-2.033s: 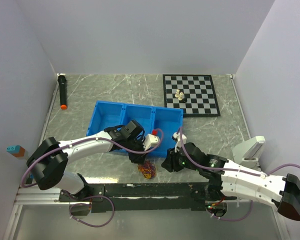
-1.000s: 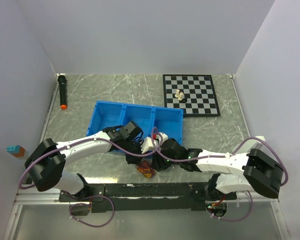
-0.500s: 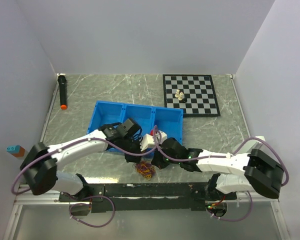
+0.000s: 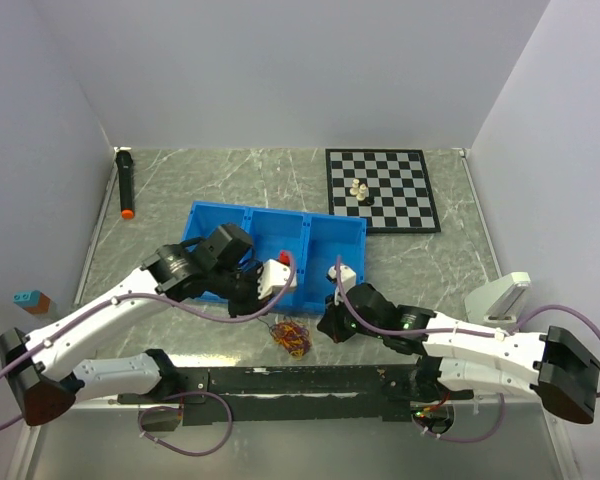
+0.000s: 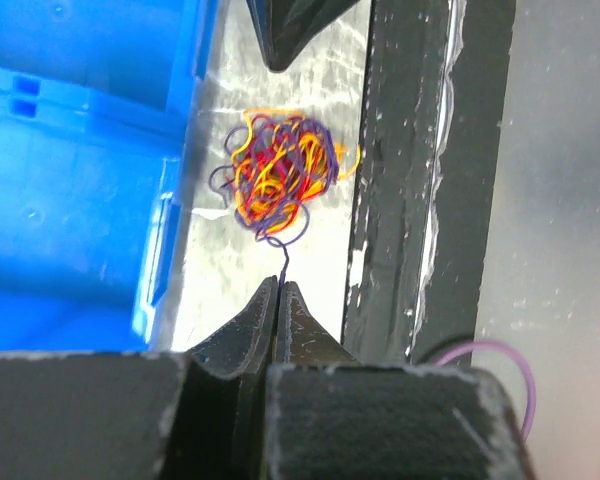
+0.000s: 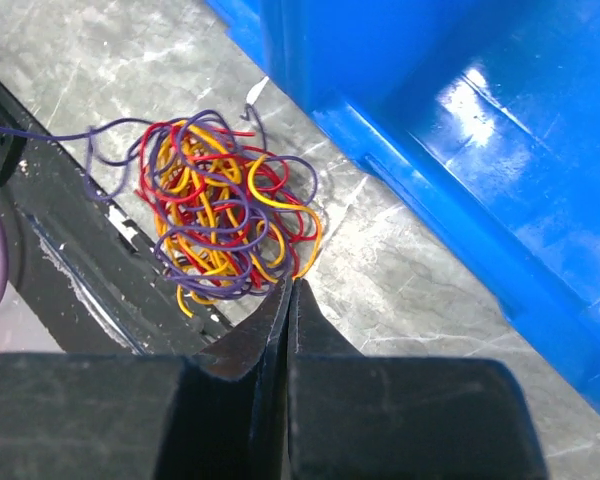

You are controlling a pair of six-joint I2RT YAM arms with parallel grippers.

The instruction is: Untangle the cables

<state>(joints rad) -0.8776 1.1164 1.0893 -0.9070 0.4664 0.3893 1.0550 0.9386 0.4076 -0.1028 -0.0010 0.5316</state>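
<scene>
The cables [image 4: 292,338] are found as one small tangle of red, yellow-orange and dark purple strands. It is laid on the table [image 4: 450,250] close to its near edge, between the near wall of the blue bin [image 4: 280,213] and the black rail [image 4: 310,380]. The fingers of the left gripper [image 5: 279,288] are pressed together, and a single purple strand from the tangle is clamped at their tips. The right gripper [image 6: 288,285] is likewise closed, its tips a short way off the tangle's edge. No strand is nipped there.
</scene>
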